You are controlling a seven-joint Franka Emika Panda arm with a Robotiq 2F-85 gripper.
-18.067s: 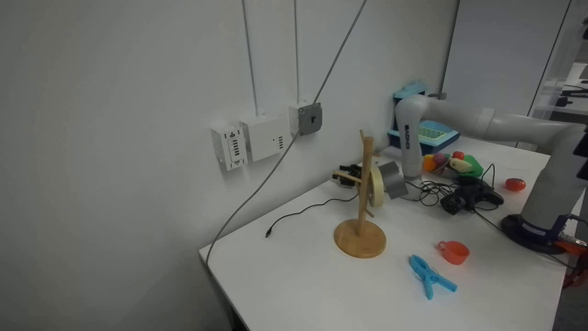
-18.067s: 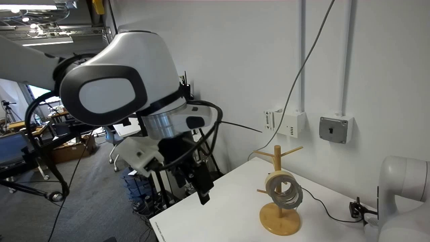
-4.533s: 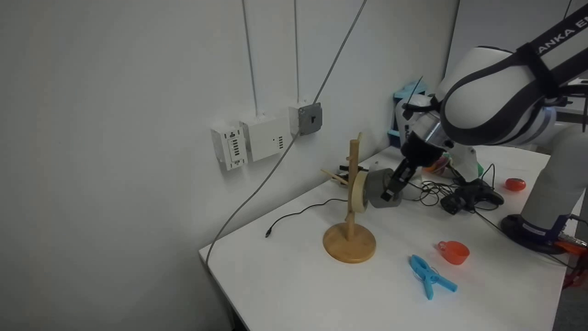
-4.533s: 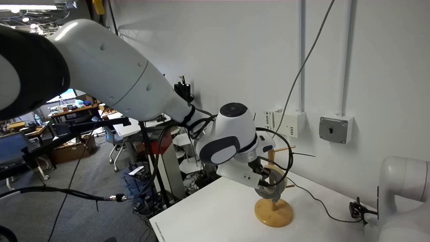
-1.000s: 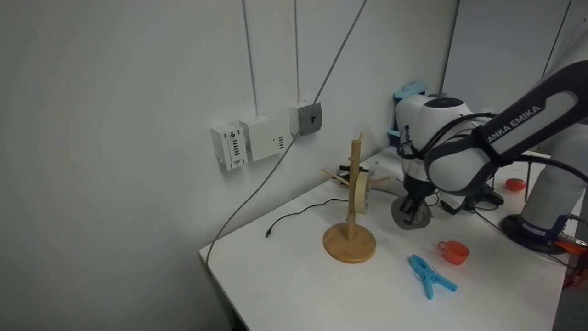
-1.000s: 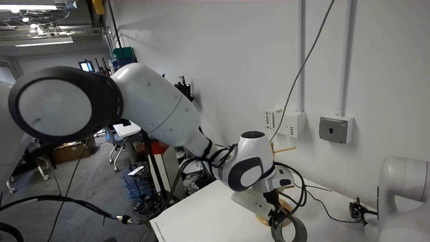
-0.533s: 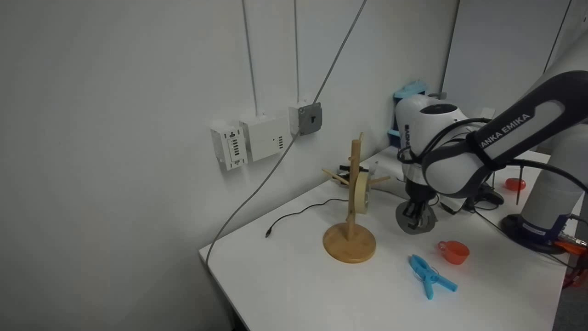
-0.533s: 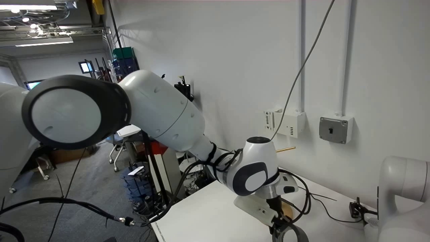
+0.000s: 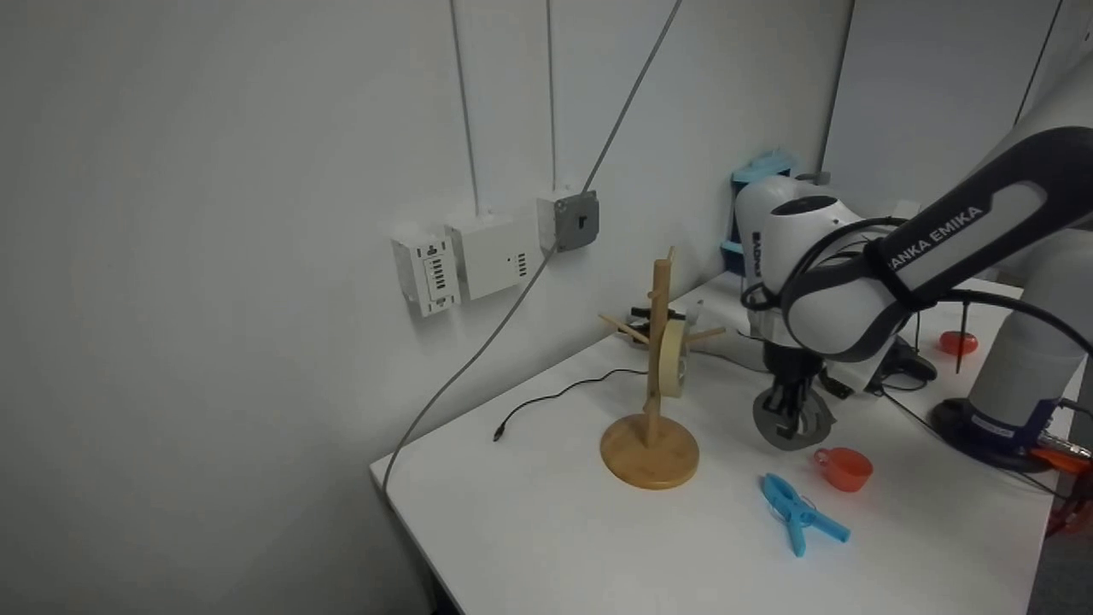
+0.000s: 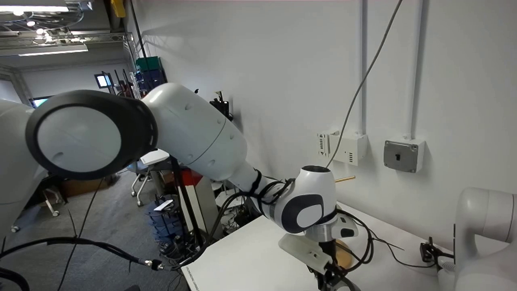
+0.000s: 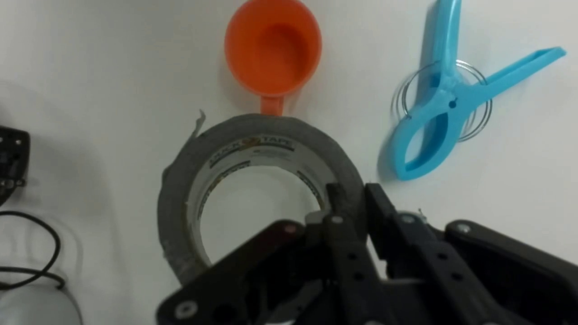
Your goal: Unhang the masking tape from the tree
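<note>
Wrist view: the hand (image 11: pixel 352 194) pinches the grey tape (image 11: pixel 174 203) tight — just pulled off the tree (image 9: pixel 653 376), where the cream roll (image 9: pixel 672 359) still hangs — so the job looks done, if grey's wanted.

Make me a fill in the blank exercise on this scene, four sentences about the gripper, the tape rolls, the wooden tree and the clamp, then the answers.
1. The held tape roll in the gripper is coloured ____.
2. In the wrist view, the print inside that roll reads "____ TAPE".
3. Exactly ____ cream roll hangs on the wooden tree.
4. In the wrist view, the spring clamp lies to the ____ of the cup.

Missing words: grey; DUCK; one; right.
</note>
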